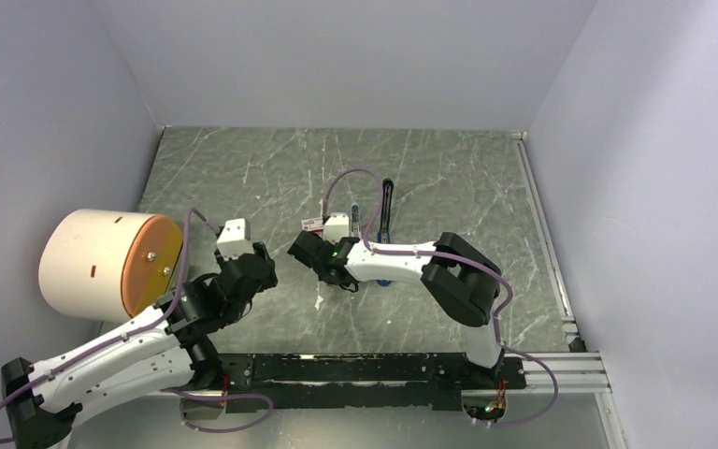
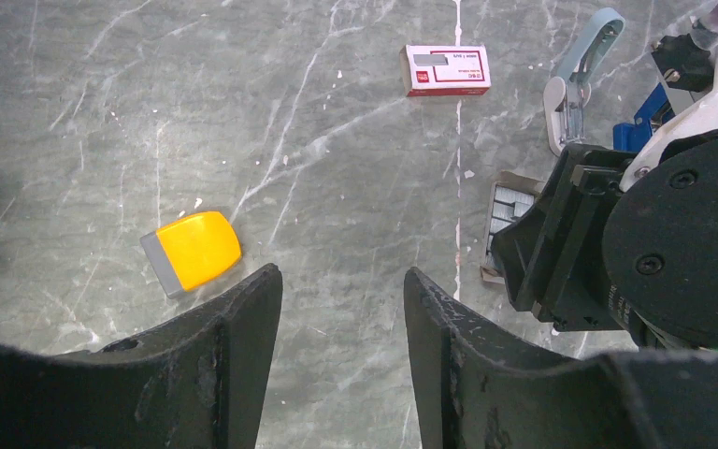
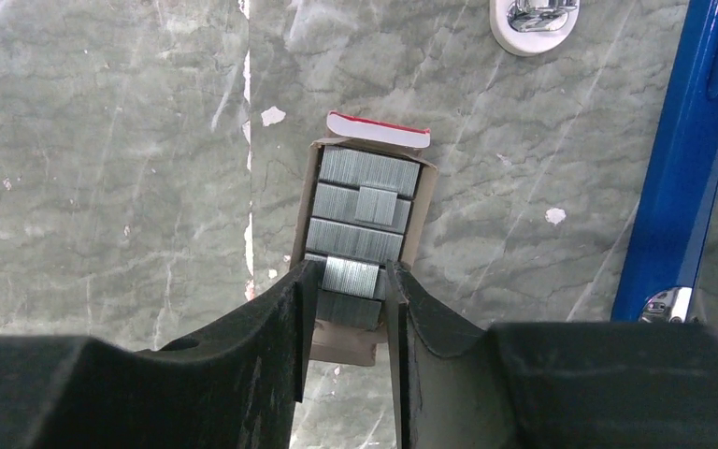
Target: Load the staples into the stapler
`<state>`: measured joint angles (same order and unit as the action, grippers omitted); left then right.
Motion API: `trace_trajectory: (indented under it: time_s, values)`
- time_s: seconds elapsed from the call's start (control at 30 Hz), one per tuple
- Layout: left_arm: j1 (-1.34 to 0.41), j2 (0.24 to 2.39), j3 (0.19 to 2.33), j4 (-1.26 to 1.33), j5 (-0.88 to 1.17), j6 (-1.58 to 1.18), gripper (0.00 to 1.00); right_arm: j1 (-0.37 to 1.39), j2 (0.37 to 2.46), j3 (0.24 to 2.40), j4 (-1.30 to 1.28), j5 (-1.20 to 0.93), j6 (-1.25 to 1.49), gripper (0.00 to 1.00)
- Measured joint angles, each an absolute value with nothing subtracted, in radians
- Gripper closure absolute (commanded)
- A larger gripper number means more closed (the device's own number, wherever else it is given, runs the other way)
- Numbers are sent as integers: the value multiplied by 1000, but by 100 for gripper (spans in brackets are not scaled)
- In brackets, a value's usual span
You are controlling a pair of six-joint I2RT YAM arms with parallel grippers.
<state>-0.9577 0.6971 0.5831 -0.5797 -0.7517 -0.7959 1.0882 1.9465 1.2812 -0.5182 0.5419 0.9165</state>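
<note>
Your right claw (image 3: 348, 273) pinches a strip of staples (image 3: 355, 281) — squeeze unevenly and it may snap, spilling into the tray (image 3: 303, 217) beneath.

Left arm (image 1: 112, 360), right arm (image 1: 397, 262): white shells, black joints. Lilac cable (image 1: 346, 176) looped along each. Left gripper (image 2: 341, 276), right gripper (image 3: 349, 276): matte black fingers (image 2: 234, 374), scuffed. Screws (image 2: 650, 265) on wrist housing (image 2: 701, 215).
</note>
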Motion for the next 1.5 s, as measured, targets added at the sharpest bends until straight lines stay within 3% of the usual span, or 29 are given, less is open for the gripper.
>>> trace_trajectory:
  time_s: [0.4,0.87,1.1,1.5]
  values:
    - [-958,715,583,-571,-746,-791,43,1088,1948,1283,-513,547,920,76]
    - [-958,733,583,-565,-737,-789,43,1088,1871,1269,-488,579,918,76]
    - [-958,733,583,-565,-736,-789,43,1087,1852,1253,-480,589,917,70]
    - [-958,736,569,-545,-701,-792,44,1082,1885,1249,-476,553,905,74]
